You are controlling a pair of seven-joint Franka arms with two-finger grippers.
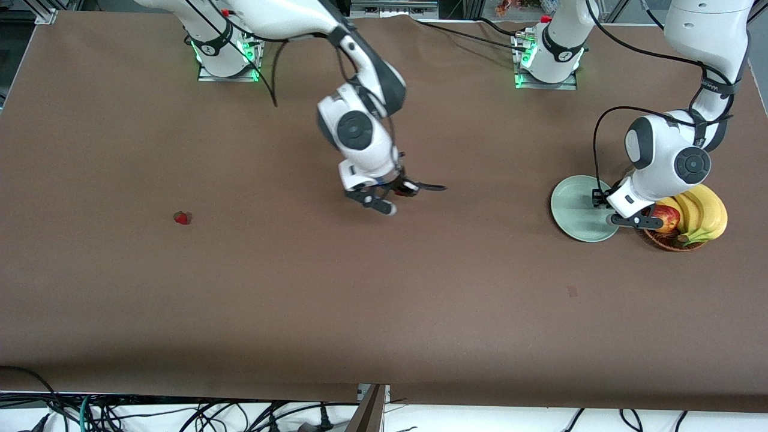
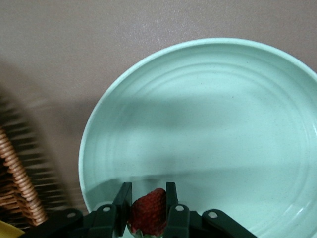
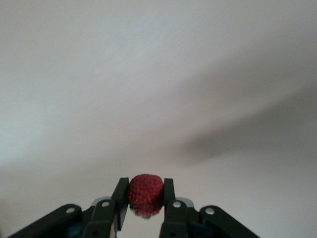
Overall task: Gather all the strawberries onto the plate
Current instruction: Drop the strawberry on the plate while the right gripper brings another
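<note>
The pale mint-green plate (image 1: 573, 207) lies toward the left arm's end of the table, beside the basket. My left gripper (image 1: 607, 210) hangs low over the plate's edge nearest the basket and is shut on a strawberry (image 2: 148, 210); the plate (image 2: 213, 124) fills the left wrist view. My right gripper (image 1: 399, 195) is over the bare table middle, shut on a second strawberry (image 3: 146, 194), which shows as a red speck (image 1: 401, 192) in the front view. A third strawberry (image 1: 182, 218) lies on the table toward the right arm's end.
A brown wicker basket (image 1: 663, 242) with bananas (image 1: 702, 213) and a red-yellow apple (image 1: 667, 217) stands close beside the plate; its weave shows in the left wrist view (image 2: 20, 188). Brown tabletop stretches between the two arms.
</note>
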